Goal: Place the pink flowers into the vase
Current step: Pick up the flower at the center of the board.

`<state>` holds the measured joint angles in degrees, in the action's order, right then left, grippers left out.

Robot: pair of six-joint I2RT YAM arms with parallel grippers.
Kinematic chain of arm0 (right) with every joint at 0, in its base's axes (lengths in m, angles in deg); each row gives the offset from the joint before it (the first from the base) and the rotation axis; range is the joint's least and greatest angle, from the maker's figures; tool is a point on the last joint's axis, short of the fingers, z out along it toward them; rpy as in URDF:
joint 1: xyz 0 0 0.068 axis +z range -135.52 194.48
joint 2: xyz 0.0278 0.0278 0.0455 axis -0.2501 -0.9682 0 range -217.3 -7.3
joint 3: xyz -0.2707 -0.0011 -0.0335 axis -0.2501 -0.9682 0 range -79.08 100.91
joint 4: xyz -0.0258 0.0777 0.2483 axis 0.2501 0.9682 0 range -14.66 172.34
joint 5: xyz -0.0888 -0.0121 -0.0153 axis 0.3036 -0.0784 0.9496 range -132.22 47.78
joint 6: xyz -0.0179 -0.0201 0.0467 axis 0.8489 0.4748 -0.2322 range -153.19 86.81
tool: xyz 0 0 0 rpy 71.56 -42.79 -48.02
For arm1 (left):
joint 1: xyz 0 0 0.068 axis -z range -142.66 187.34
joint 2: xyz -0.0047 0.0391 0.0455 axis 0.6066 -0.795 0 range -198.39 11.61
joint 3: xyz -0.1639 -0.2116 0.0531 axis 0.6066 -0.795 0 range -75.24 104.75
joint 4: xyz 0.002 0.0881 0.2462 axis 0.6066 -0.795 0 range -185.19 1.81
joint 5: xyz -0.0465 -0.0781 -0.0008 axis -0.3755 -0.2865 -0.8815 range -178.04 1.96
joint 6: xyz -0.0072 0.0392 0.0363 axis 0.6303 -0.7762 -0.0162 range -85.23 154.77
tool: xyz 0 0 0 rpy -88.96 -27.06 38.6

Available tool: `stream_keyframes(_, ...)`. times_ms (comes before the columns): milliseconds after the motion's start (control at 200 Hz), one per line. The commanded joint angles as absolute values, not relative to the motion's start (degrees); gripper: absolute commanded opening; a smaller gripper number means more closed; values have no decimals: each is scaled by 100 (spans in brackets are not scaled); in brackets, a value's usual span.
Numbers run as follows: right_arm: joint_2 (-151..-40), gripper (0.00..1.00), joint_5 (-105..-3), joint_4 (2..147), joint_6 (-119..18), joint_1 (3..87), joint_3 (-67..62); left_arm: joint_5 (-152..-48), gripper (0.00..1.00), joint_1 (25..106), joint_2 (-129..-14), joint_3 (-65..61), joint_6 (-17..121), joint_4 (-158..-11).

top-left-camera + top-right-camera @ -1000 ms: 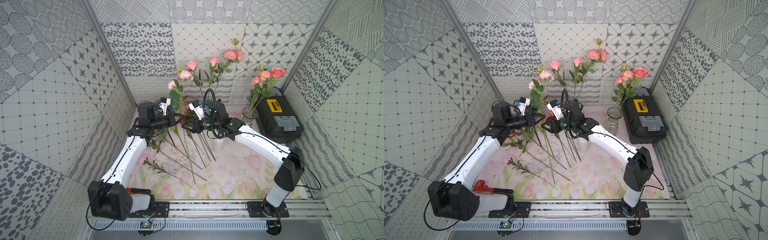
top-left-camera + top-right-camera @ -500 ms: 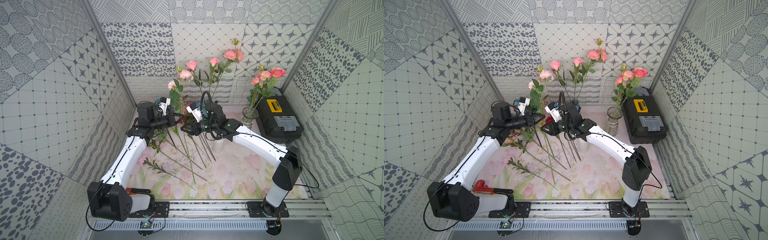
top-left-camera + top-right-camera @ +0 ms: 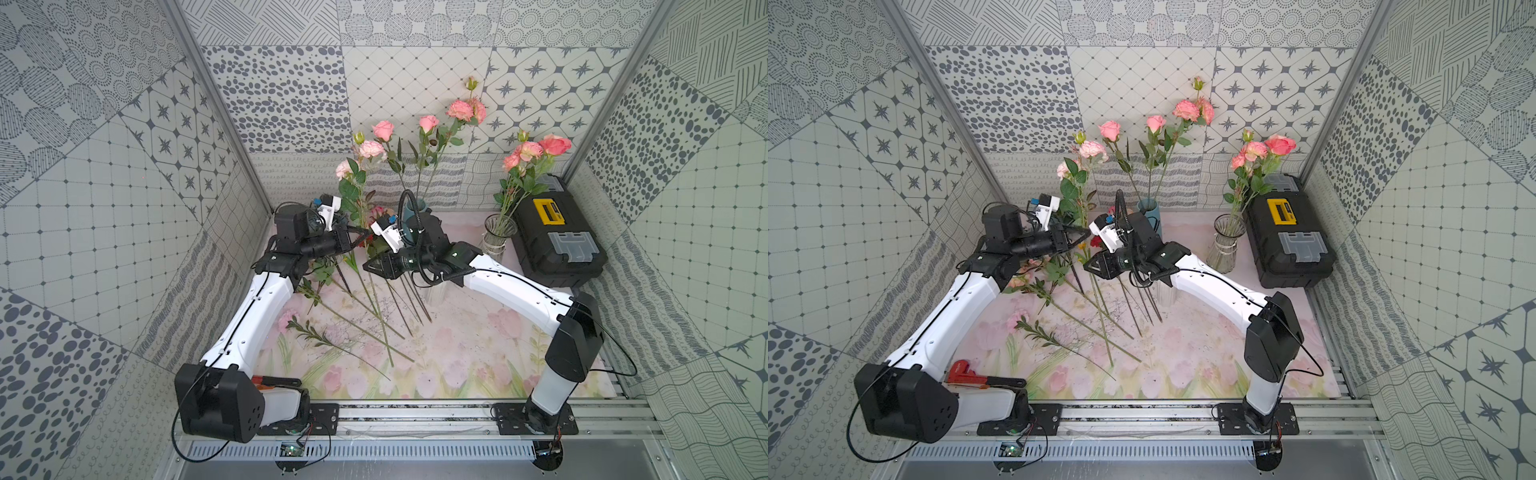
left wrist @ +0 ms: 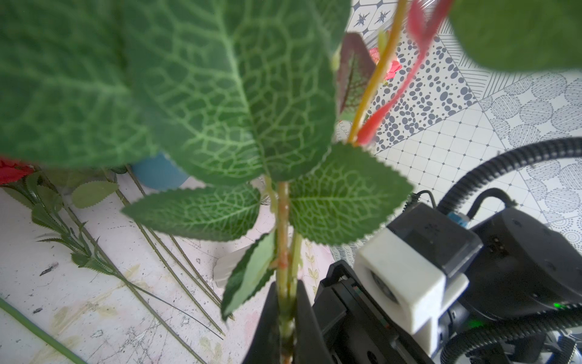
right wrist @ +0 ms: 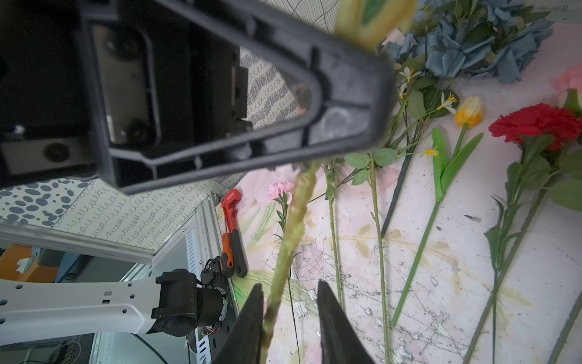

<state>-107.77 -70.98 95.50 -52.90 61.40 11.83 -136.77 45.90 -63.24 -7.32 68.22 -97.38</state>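
Observation:
My left gripper [image 3: 362, 236] [image 4: 286, 288] is shut on the green stem [image 4: 282, 220] of a tall pink flower [image 3: 371, 148] and holds it upright over the back of the mat. My right gripper [image 3: 368, 266] [image 5: 289, 285] sits just below, open, with the lower stem [image 5: 291, 220] between its jaws. The stem rests against one finger, with a gap to the other. A clear glass vase [image 3: 496, 237] [image 3: 1225, 245] at the back right holds pink flowers [image 3: 536, 151]. A teal vase [image 3: 1148, 208] behind the grippers holds more pink roses [image 3: 428, 123].
Several loose stems [image 3: 374, 307] lie on the floral mat, along with a red carnation [image 5: 535, 121], blue hydrangeas [image 5: 472, 47], a yellow tulip [image 5: 469, 110] and a small pink carnation [image 5: 280, 187]. A black toolbox [image 3: 557, 241] stands at the right. A red wrench [image 3: 967, 376] lies beside the left arm's base.
My right gripper has moved down, under the left gripper, and its jaws have narrowed around the hanging stem. The left gripper has kept its hold and place.

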Motion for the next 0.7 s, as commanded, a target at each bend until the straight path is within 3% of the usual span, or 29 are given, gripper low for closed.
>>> stream_keyframes(0, -10581, 25, -7008, 9525, -5192, 6178, 1074, -13717, 0, 4568, -6297, -713, 6719, -9538)
stream_keyframes(200, -10591, 7, -7045, 9479, -5235, 6178, 1048, -13698, 0, 4566, -6286, -713, 6710, -9547)
stream_keyframes(365, -10593, 0, -6998, 9470, -5283, 6188, 1042, -13707, 2, 4568, -6306, -687, 6711, -9580)
stream_keyframes(485, -10532, 0, -6875, 9380, -5312, 6193, 982, -13664, 11, 4568, -6300, -687, 6694, -9619)
stream_keyframes(695, -10490, 0, -6699, 9277, -5354, 6191, 947, -13568, 45, 4568, -6292, -669, 6656, -9737)
